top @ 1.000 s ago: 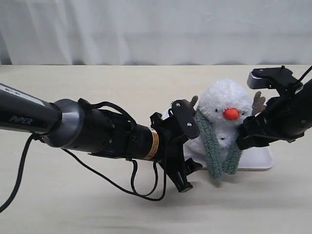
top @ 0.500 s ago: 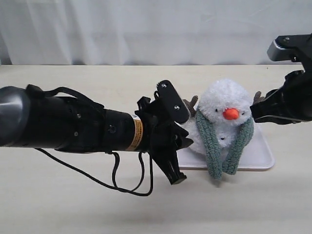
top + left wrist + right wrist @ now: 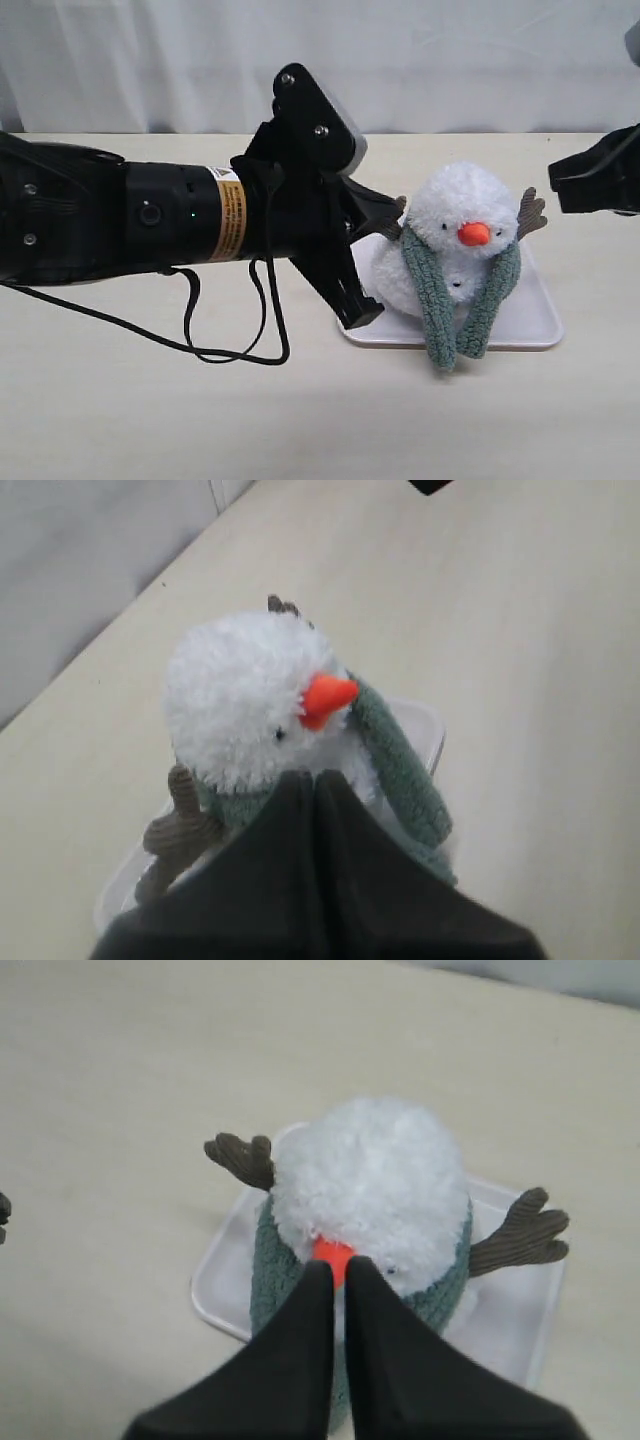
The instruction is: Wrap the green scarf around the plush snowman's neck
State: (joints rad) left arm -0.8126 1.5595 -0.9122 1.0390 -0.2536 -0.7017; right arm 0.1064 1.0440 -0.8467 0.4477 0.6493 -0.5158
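Left gripper [image 3: 318, 777] and right gripper [image 3: 336, 1266] are both pinched closed and empty. The green scarf [image 3: 432, 292] hangs round the plush snowman's neck [image 3: 449, 261] ahead of them.

Right claw [image 3: 556, 187] mostly beyond the exterior view's right edge

Green scarf [image 3: 398, 755] round plush snowman [image 3: 245, 705], closed claw [image 3: 313, 777] near.

The yellow label [image 3: 229, 221] on the left arm [image 3: 150, 215] carries print too small to read
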